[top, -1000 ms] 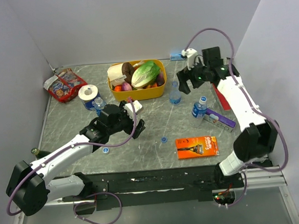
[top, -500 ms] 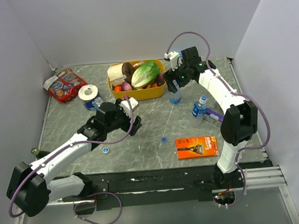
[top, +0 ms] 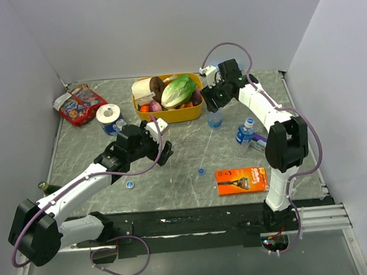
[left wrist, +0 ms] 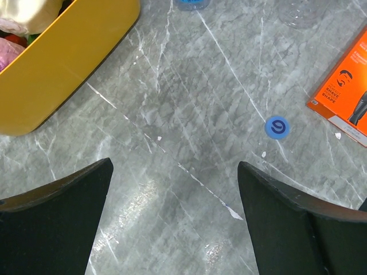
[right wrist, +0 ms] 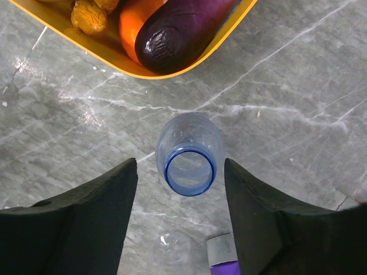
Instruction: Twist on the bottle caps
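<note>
An uncapped clear bottle [top: 215, 119] stands just right of the yellow basket. In the right wrist view its blue-rimmed mouth [right wrist: 190, 170] sits between the black fingers, with a gap on either side. My right gripper [top: 214, 102] hangs open directly above it. A second bottle [top: 245, 133], with a blue top, stands to the right. A third bottle [top: 121, 127] is beside the paper roll. Two blue bottle caps [top: 201, 171] [top: 130, 184] lie on the table. My left gripper [top: 163, 150] hovers wide open over bare marble, one cap [left wrist: 277, 127] ahead to its right.
The yellow basket [top: 168, 117] of vegetables is at the back centre. An orange razor pack [top: 241, 179] lies near the front right, a purple box [top: 269, 148] behind it. A paper roll [top: 109, 114] and snack bag [top: 79, 105] sit back left. A green bottle [top: 43, 185] stands at the left edge.
My right arm swung left from the back right corner to above the uncapped bottle, and its jaws narrowed around the neck. My left arm edged slightly left.
</note>
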You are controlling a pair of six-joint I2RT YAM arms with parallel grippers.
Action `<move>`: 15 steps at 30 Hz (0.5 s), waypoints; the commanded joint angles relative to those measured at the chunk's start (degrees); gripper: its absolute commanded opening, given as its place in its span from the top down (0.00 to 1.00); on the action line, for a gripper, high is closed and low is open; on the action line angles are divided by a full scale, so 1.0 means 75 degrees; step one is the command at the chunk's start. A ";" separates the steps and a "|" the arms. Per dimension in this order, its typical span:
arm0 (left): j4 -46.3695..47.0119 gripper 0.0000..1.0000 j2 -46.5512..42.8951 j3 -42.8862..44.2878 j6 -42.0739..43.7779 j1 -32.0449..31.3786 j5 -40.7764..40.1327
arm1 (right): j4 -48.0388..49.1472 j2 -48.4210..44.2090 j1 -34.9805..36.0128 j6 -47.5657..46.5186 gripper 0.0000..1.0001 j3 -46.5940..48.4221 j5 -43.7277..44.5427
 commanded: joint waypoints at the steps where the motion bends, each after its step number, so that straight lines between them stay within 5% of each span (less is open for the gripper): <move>1: 0.0281 0.04 0.0033 0.0307 -0.0182 0.0040 0.0255 | 0.0266 0.0025 0.0022 -0.0014 0.35 0.0469 -0.0085; 9: 0.0280 0.04 0.0033 0.0296 -0.0147 0.0029 0.0348 | 0.0313 0.0120 0.0069 -0.0224 0.57 0.0552 -0.0237; 13: 0.0316 0.04 -0.0002 0.0225 0.0028 0.0029 0.0630 | 0.0138 -0.0288 0.0080 -0.0552 0.97 0.0412 -0.0330; 15: 0.0585 0.04 -0.0002 0.0213 0.0251 0.0029 0.0724 | -0.0130 -0.0570 0.0080 -0.0623 1.00 0.0318 -0.0471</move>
